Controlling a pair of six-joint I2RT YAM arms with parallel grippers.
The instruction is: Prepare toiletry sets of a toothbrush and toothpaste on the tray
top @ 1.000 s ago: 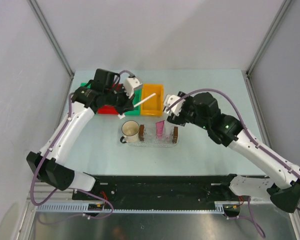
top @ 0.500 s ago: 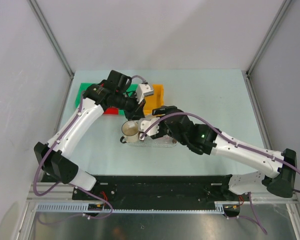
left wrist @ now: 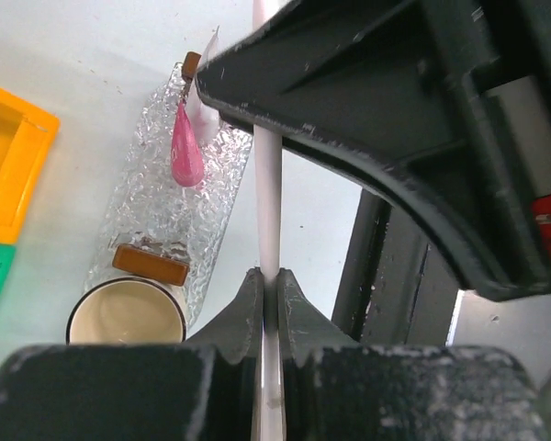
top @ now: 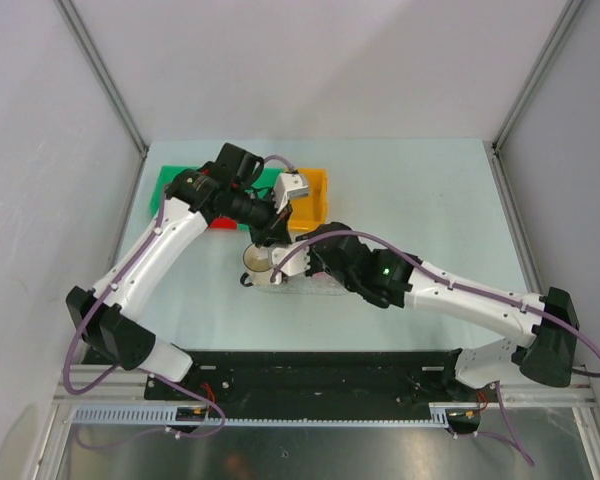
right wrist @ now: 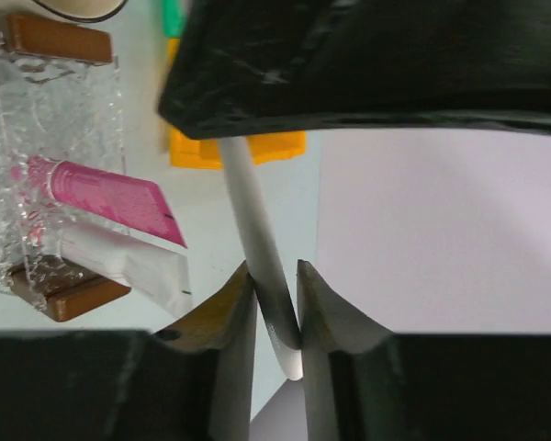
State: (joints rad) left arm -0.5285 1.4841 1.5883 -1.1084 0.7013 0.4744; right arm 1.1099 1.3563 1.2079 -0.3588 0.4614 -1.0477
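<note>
Near the tray on the pale table, the toothbrush is clamped by left gripper and right gripper; grey walls beyond.

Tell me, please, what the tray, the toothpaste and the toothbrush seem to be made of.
The tray: likely clear plastic, its pebbled surface glinting. The toothpaste: soft glossy pink tube, probably plastic, pressed flat at one end. The toothbrush: smooth matte white shaft, apparently plastic.

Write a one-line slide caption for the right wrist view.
Right tool pinches the white toothbrush by its handle; to one side, the clear tray holds the pink toothpaste.
</note>
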